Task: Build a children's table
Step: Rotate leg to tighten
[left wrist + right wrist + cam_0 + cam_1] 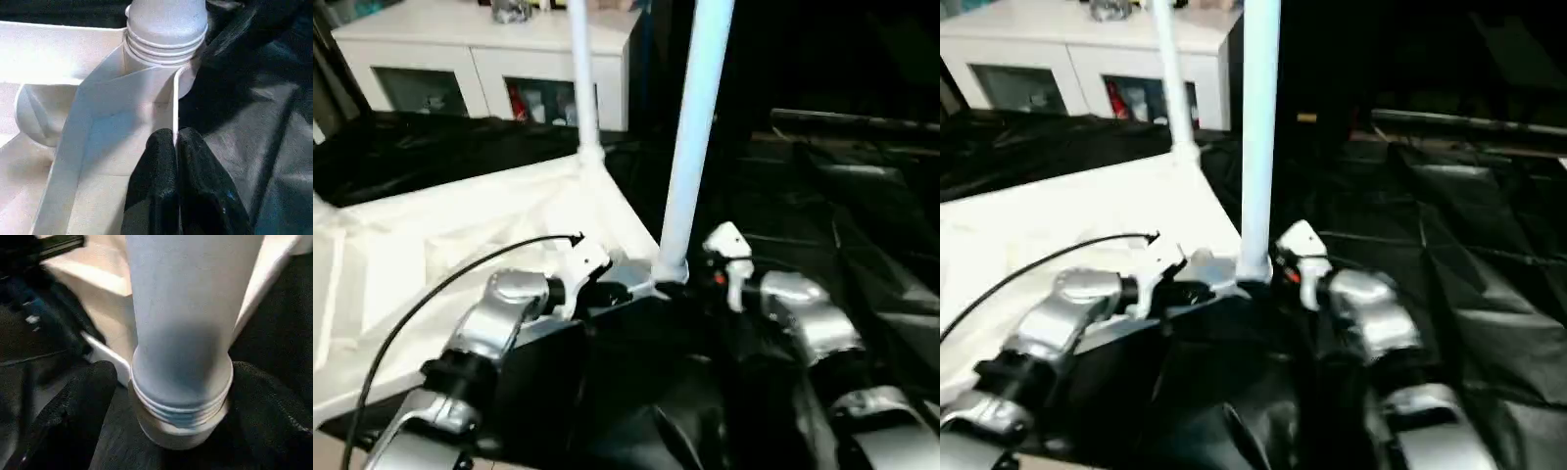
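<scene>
My left hand (175, 169) pinches the rim of the upturned children's table (431, 255) lying on black sheeting (862, 245); my right hand (168, 396) closes around the base of its near corner leg (690, 147).

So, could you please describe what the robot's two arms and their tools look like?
Both forearms are rounded silver metal shells with black joints. The left tool and right tool have white housings and black, textured fingers. A thin black cable loops over the left arm; a small orange mark sits on the right housing.
</scene>
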Controlling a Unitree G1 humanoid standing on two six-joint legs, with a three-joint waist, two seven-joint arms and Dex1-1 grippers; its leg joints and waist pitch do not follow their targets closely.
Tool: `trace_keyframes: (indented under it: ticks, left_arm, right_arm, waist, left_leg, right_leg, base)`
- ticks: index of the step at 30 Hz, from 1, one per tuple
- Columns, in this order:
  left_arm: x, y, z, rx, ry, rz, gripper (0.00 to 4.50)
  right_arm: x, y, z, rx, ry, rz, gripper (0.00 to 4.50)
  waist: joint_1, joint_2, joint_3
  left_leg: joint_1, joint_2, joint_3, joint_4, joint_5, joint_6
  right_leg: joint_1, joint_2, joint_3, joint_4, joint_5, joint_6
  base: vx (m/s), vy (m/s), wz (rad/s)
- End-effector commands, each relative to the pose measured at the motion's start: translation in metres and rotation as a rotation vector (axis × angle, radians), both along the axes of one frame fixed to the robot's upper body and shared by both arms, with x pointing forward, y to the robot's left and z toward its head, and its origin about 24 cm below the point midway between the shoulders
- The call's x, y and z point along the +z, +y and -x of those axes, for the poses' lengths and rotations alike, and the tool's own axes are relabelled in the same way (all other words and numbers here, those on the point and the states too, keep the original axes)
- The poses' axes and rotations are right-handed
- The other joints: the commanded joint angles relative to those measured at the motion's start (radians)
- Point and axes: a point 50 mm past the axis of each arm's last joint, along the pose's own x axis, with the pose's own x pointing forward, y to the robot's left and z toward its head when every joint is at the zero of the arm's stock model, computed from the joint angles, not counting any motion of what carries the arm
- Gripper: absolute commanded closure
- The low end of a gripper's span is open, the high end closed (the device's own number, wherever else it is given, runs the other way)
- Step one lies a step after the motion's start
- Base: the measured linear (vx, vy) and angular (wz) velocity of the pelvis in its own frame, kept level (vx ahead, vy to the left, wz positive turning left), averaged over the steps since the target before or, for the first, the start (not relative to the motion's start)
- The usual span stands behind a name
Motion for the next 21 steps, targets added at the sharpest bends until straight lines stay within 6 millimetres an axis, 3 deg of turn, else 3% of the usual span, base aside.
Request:
trace_keyframes:
  ticks: [1,5,11,17,21]
  left_arm:
    - [-0.011,0.0,0.013,-0.073,0.075,0.039,4.5]
    - [-0.007,0.003,0.021,-0.121,0.105,0.077,4.5]
    - [-0.008,0.004,0.026,-0.141,0.12,0.078,4.5]
    - [-0.007,0.005,0.025,-0.133,0.118,0.07,4.5]
    - [-0.01,0.005,0.02,-0.073,0.104,0.049,4.5]
  right_arm:
    - [0.006,0.008,0.004,0.107,-0.01,-0.032,0.65]
    - [0.008,0.008,0.005,0.118,-0.007,-0.044,0.65]
    - [0.004,0.016,0.008,0.155,0.011,-0.058,1.03]
    - [0.002,0.017,0.01,0.173,0.029,-0.052,1.6]
    - [-0.003,0.015,0.008,0.108,0.033,-0.043,1.8]
  waist:
    - [0.007,-0.019,-0.058]
    - [0.009,-0.02,-0.056]
    - [0.014,-0.021,-0.051]
    - [0.016,-0.02,-0.054]
    - [0.016,-0.02,-0.053]
  left_leg:
    - [0.003,0.054,-0.012,-0.047,-0.104,0.125]
    - [0.0,0.055,-0.01,-0.043,-0.105,0.132]
    - [0.003,0.055,-0.011,-0.051,-0.163,0.089]
    - [0.002,0.052,-0.01,-0.045,-0.116,0.103]
    - [0.003,0.053,-0.01,-0.046,-0.129,0.099]
  right_leg:
    - [0.046,-0.062,0.041,-0.05,-0.021,-0.271]
    - [0.04,-0.062,0.043,-0.047,-0.029,-0.28]
    - [0.037,-0.063,0.046,-0.058,-0.144,-0.246]
    - [0.039,-0.06,0.045,-0.049,-0.067,-0.256]
    - [0.038,-0.061,0.045,-0.052,-0.087,-0.254]
  base:
    - [0.0,0.0,0.0]
    - [0.0,0.0,0.0]
    - [0.0,0.0,0.0]
    - [0.0,0.0,0.0]
    - [0.0,0.0,0.0]
